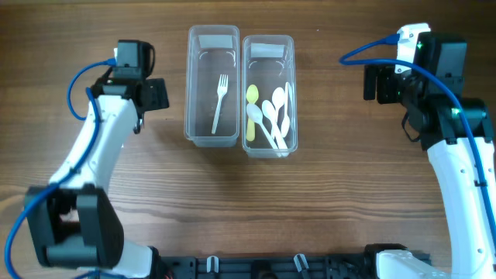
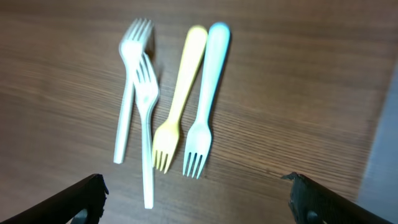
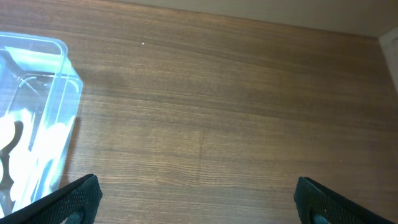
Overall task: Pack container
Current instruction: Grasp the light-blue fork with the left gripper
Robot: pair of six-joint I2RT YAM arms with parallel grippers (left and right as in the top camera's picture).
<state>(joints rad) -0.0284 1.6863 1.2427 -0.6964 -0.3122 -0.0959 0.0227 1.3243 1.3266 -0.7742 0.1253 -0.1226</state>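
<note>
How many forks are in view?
5. One fork lies in the left container; on the table, left wrist view: white fork, second white fork, yellow fork, blue fork. Others may be hidden.

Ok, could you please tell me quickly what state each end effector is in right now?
Left end effector: open, holding nothing.
Right end effector: open, holding nothing.

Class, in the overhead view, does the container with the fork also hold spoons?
No, that container holds only one white fork; the spoons lie in the neighbouring container.
</note>
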